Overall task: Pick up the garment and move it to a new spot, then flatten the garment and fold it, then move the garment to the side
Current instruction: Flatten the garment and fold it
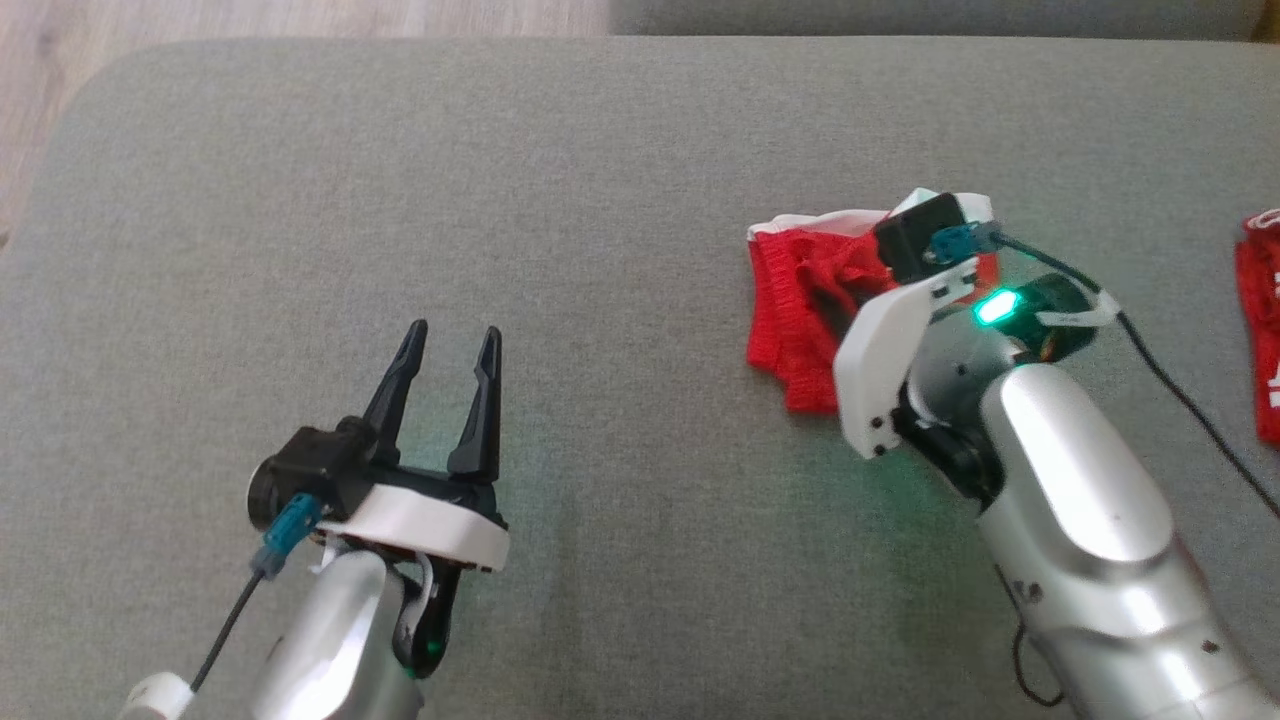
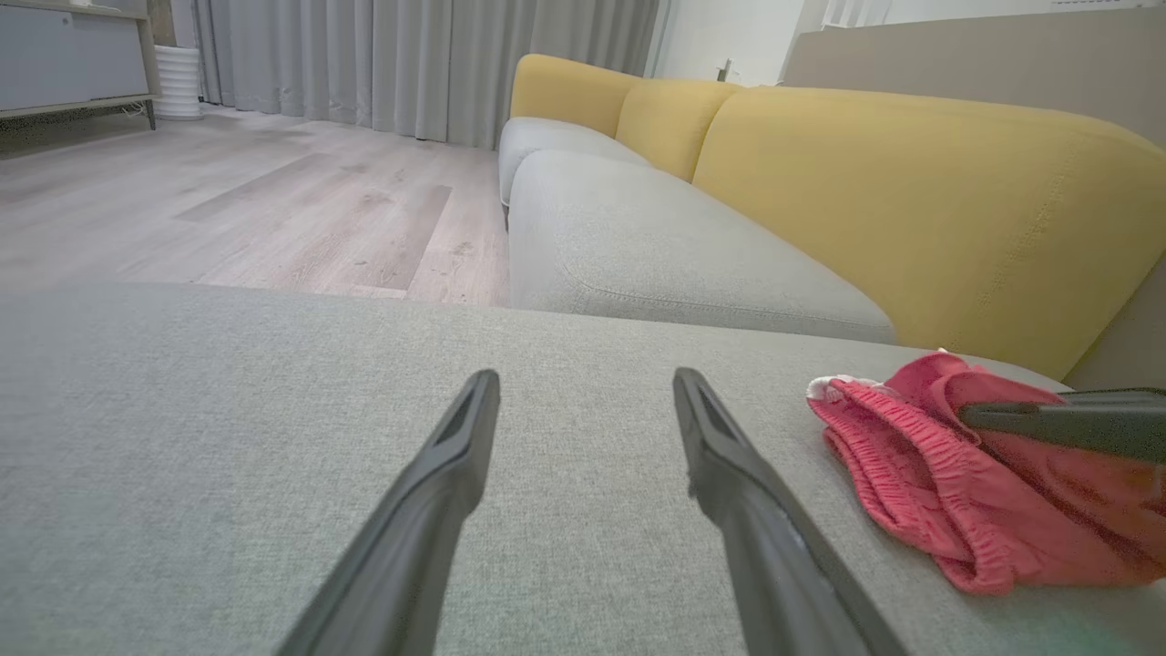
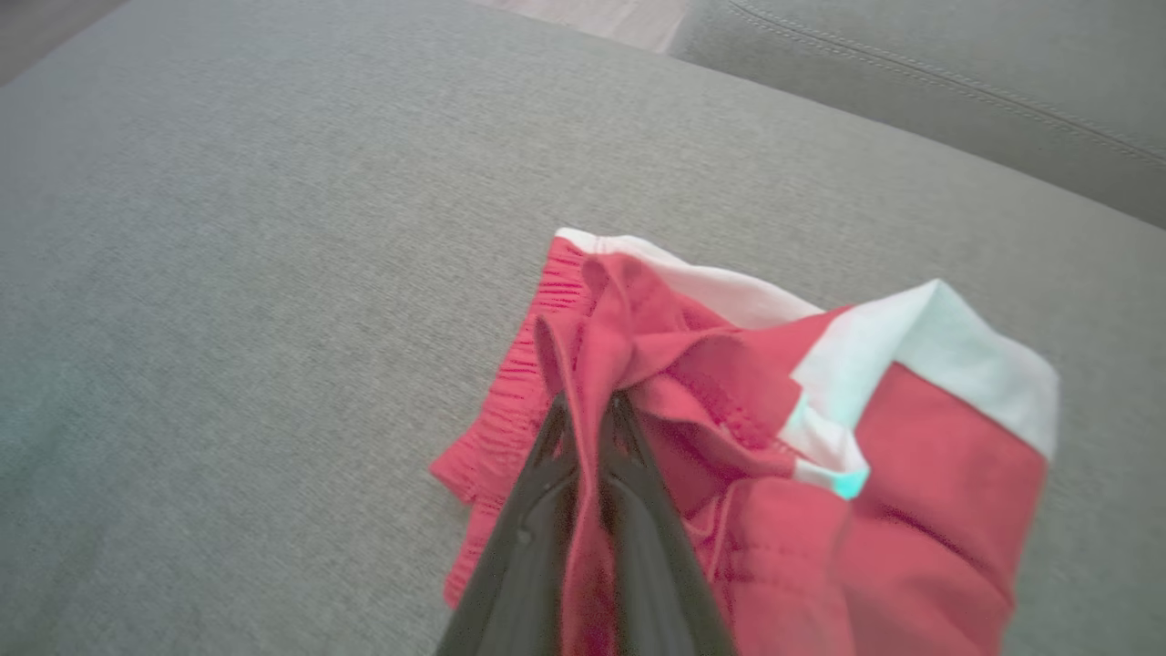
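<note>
A crumpled red garment with white trim [image 1: 800, 310] lies bunched on the grey cushion [image 1: 600, 200], right of centre. My right gripper [image 3: 588, 405] is shut on a raised fold of the red garment [image 3: 692, 392], its fingers pinching the cloth from above; in the head view its wrist covers the garment's right part. From the left wrist, the garment [image 2: 947, 492] sits at the right with one right finger [image 2: 1057, 421] across it. My left gripper [image 1: 450, 345] hovers open over bare cushion to the left, well apart from the garment, with nothing between its fingers [image 2: 455, 465].
A second red piece of cloth [image 1: 1262, 330] lies at the cushion's right edge. A yellow-backed sofa [image 2: 911, 191] stands beyond the cushion, with wood floor [image 2: 228, 200] to its left. Bare grey cushion spreads left and in front of the garment.
</note>
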Motion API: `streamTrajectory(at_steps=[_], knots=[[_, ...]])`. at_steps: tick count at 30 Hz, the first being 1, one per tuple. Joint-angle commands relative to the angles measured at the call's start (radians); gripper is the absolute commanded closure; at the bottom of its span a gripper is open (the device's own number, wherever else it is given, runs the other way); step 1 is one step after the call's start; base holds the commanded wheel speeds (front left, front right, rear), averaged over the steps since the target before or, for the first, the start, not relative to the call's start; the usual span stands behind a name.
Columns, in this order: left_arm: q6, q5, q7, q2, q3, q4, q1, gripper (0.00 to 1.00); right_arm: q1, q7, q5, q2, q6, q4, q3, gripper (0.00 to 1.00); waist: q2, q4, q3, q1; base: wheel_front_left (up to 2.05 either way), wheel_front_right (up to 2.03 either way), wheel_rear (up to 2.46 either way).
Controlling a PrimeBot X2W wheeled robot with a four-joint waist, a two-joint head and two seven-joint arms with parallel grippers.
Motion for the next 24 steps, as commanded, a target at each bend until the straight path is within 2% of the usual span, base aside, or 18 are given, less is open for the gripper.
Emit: streamTrajectory(at_steps=[1,5,8,11,15,19,24], knots=[[-0.006,-0.004,-0.010,0.008,0.022,-0.027,-0.032,0.00,-0.054,-0.016,0.015,0.023,-0.001,-0.030,0.023,0.00,0.0000,0.003,0.003,0.0000,0.00,0.00,0.00],[-0.006,-0.008,-0.010,0.005,0.024,-0.027,-0.030,0.00,-0.083,-0.086,0.098,0.038,-0.001,-0.025,0.089,0.00,0.0000,-0.001,0.000,0.0000,0.00,0.00,0.00],[-0.006,-0.009,-0.010,0.007,0.030,-0.022,-0.022,0.00,-0.105,-0.155,0.161,0.019,-0.001,-0.052,0.115,0.00,0.0000,-0.015,-0.013,0.0000,0.00,0.00,0.00],[-0.006,-0.011,-0.010,0.012,0.038,-0.022,-0.010,0.00,-0.103,-0.229,0.204,-0.019,-0.001,-0.101,0.091,0.00,0.0000,-0.033,-0.034,0.0000,0.00,0.00,0.00],[-0.006,-0.012,-0.010,0.018,0.048,-0.023,0.010,0.00,-0.047,-0.303,0.197,-0.095,-0.001,-0.153,-0.001,0.00,0.0000,-0.057,-0.065,0.0000,0.00,0.00,0.00],[-0.006,-0.011,-0.010,0.020,0.056,-0.027,0.031,0.00,0.066,-0.369,0.142,-0.151,-0.001,-0.167,-0.143,0.00,0.0000,-0.074,-0.089,0.0000,0.00,0.00,0.00],[-0.005,-0.009,-0.010,0.025,0.076,-0.037,0.060,0.00,0.238,-0.477,0.059,-0.130,-0.001,-0.203,-0.312,0.00,0.0000,-0.094,-0.117,0.0000,0.00,0.00,0.00]])
